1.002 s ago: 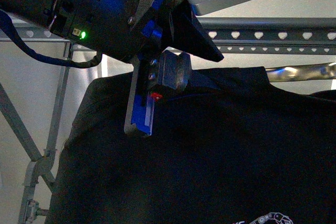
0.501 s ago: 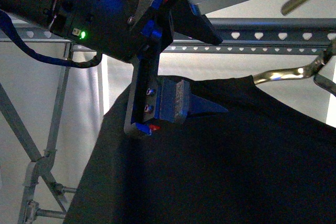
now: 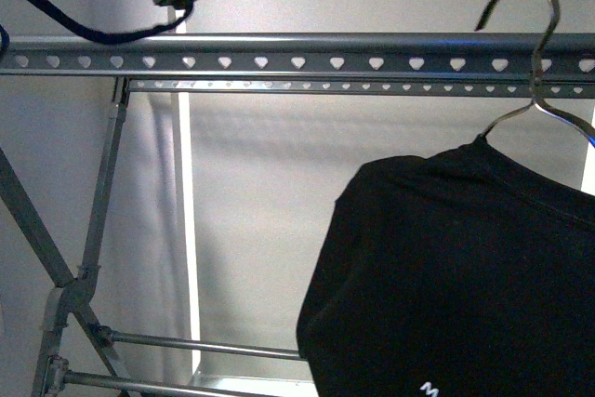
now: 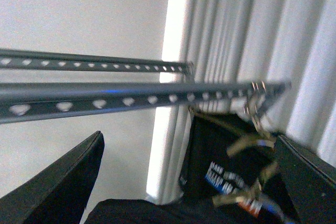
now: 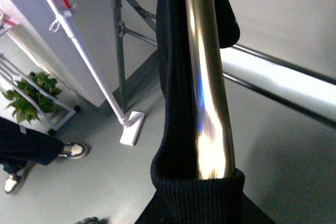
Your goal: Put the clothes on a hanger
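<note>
The black shirt [image 3: 456, 267] hangs on a thin wire hanger [image 3: 535, 34] at the right of the front view. The wire hook reaches above the grey rack's heart-holed rail [image 3: 279, 51] and crosses it; whether it rests on the rail is unclear. In the right wrist view the brassy hanger rod [image 5: 207, 77] comes out of the shirt's ribbed collar [image 5: 194, 192]. My right gripper is shut on the wire hanger, its fingers hidden. My left gripper [image 4: 189, 182] is open and holds nothing, below the rail [image 4: 131, 98]. Beyond it hangs the shirt's logo [image 4: 223, 174], blurred.
Diagonal rack legs [image 3: 93, 258] and low crossbars [image 3: 195, 349] stand at the left. Pale curtains [image 4: 252, 24] hang behind the rack. On the floor are a white mop [image 5: 128, 135], a plant shelf [image 5: 26, 98] and a person's feet [image 5: 71, 150].
My left arm has let go of the shirt and lifted almost out of the front view. The shirt and wire hanger have moved right, with the hook now up at the rail.
</note>
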`<state>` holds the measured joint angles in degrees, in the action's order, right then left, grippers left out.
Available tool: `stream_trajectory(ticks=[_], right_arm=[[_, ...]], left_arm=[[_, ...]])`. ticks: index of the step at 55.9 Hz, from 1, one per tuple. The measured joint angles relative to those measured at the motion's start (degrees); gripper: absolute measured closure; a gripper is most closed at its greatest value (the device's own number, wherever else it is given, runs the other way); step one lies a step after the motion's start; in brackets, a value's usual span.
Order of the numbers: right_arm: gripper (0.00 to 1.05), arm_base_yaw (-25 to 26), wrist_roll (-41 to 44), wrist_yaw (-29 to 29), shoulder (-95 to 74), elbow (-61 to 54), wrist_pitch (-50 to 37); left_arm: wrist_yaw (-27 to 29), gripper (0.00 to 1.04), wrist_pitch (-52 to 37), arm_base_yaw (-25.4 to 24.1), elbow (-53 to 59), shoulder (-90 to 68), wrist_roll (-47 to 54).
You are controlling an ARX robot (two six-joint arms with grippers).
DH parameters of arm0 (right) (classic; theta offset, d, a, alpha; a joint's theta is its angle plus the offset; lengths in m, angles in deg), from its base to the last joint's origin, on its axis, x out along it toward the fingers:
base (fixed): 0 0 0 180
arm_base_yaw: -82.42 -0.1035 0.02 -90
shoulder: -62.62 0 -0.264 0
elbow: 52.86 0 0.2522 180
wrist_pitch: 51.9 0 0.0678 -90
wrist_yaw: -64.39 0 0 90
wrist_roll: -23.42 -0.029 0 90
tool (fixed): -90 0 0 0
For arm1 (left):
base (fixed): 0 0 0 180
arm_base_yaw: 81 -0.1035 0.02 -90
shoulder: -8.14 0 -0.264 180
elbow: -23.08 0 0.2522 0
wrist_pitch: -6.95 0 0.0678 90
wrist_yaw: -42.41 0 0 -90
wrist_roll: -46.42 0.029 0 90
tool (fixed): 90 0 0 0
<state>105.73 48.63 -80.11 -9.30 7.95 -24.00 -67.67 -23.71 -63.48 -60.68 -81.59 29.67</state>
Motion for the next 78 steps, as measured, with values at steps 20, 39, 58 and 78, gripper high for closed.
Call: stream_trajectory(ticks=[20, 39, 58, 78], right_arm=[[1.00, -0.1, -29.3, 6.9, 0.1, 3.5, -4.1], [1.00, -2.4, -40.2, 12.5, -5.4, 15.8, -5.1], [1.00, -8.9, -43.7, 22.1, -13.6, 27.1, -0.4], [1.00, -14.3, -47.5, 29.0, -19.0, 26.1, -4.4]], left_arm=[[18.5, 0.07, 14.0, -6.8, -5.3, 0.0, -20.7], [30.6, 0.47, 23.9, -6.4, 13.1, 14.7, 9.7], [27.0, 1.01, 12.9, -10.4, 39.2, 26.9, 15.8], [20.4, 1.01, 8.8, -16.5, 56.8, 40.3, 16.5]])
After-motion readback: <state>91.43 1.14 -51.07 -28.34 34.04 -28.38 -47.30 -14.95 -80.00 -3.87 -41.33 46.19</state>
